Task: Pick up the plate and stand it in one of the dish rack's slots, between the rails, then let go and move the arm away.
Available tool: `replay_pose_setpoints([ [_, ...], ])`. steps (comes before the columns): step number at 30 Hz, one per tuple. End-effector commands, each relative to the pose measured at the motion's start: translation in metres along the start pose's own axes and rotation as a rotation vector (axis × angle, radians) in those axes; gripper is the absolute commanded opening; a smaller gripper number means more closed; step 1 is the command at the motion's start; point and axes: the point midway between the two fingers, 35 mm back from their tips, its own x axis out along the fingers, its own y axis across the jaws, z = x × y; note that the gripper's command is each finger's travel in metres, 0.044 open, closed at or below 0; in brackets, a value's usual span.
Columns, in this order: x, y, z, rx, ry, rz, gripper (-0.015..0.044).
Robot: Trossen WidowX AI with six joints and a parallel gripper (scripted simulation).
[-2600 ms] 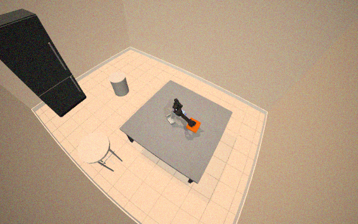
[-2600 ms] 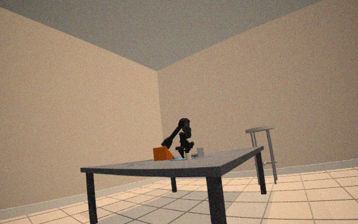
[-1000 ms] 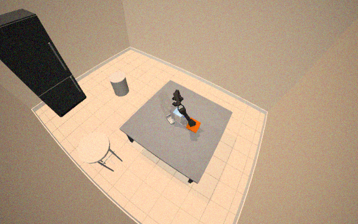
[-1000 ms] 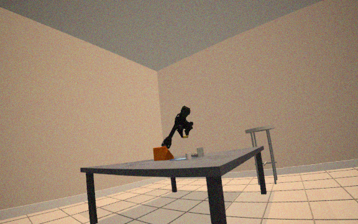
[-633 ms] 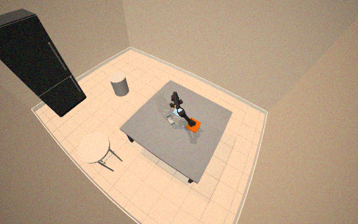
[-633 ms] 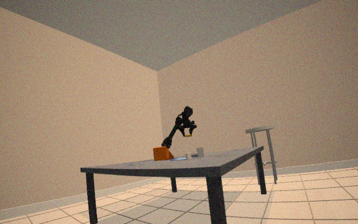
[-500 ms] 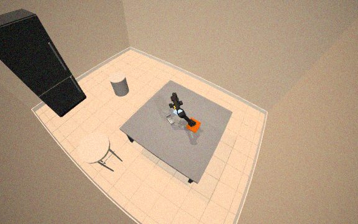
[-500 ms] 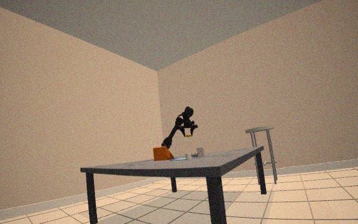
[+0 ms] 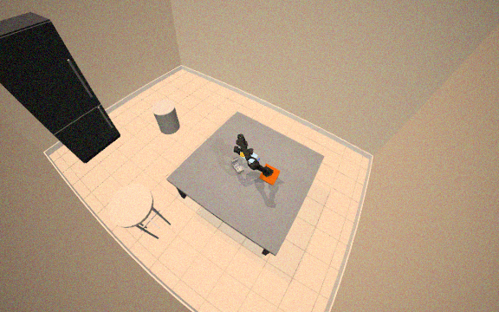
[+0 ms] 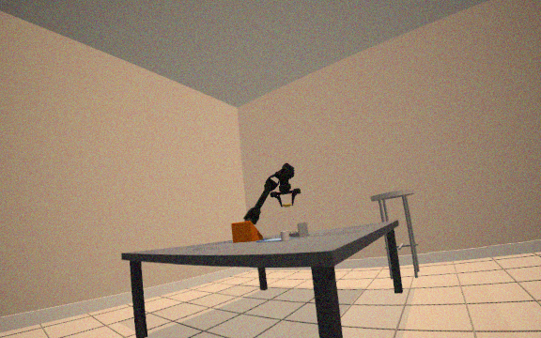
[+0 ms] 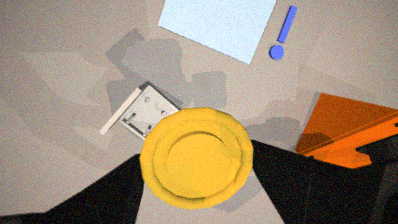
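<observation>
2 fingers clamp the yellow plate (image 11: 196, 156) flat, mid-frame; tipping it toward the dish rack (image 11: 145, 112) could loosen it.

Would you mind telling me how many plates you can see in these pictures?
1. The yellow plate is clamped in the tool, held above the table and overlapping the dish rack in the wrist view. No others show.

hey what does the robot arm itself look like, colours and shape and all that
The arm is slim, jointed and near-black, rising from an orange block base. A pale blue square on the table shows beside it in the top view. The gripper has two broad, matte black fingers. No cables or markings are discernible.
</observation>
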Motion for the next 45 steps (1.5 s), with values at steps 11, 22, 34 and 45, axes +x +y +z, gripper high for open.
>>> replay_pose_setpoints([
  [11,0.004,-0.005,-0.057,0.46,0.01,0.004,0.0],
  [22,0.01,-0.015,-0.1,0.833,0.019,0.002,0.0],
  [34,0.032,-0.024,-0.094,0.742,-0.111,-0.053,0.0],
  [45,0.068,-0.034,-0.075,0.509,-0.364,-0.122,0.0],
])
